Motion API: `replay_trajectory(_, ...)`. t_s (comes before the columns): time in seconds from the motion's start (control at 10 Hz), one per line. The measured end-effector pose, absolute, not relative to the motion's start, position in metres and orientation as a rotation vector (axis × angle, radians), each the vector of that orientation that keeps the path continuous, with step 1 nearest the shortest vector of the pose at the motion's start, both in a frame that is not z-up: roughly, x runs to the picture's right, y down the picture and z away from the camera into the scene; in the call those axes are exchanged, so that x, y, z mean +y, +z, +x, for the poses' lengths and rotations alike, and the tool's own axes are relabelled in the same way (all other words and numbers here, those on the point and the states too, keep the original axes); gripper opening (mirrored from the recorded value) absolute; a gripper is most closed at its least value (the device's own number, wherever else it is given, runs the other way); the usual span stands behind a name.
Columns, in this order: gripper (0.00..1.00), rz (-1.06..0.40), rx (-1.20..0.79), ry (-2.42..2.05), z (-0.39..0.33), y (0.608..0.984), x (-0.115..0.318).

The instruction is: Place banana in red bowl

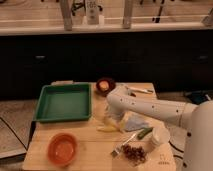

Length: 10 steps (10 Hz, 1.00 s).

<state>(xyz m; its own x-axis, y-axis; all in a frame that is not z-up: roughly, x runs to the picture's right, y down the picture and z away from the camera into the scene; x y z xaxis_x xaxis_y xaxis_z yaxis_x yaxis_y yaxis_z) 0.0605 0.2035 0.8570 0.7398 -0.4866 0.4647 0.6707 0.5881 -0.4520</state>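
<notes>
Tabletop (93,151) of pale wood filled the lower frame, and the robot's white arm (150,107) reached in across it from the right. Green tray (64,102) sat back left, and the red bowl (62,148) was near the front left corner. Banana (107,129) lay flat on the wood mid-table, well apart from the bowl. Gripper (115,120) was down right at the banana, touching or nearly so. Honestly couldn't tell if it was clamped on it or released. Looked like the grasp step to me. Next it'd need a firm hold, a lift, then a carry left and forward over the bowl.
</notes>
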Motion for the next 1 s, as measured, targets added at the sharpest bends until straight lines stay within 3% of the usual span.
replay_trajectory(0.3, 0.55, -0.657, -0.312, -0.705, 0.0594, 0.8609, 0.2051)
replay_trajectory(0.4, 0.53, -0.660, -0.312, -0.707, 0.0603, 0.8618, 0.2057)
replay_trajectory(0.7, 0.26, -0.659, -0.316, -0.718, 0.0566, 0.8639, 0.2044)
replay_trajectory(0.8, 0.12, -0.661, -0.315, -0.719, 0.0572, 0.8633, 0.2047)
replay_trajectory(1.0, 0.03, -0.665, -0.314, -0.729, 0.0587, 0.8612, 0.2054)
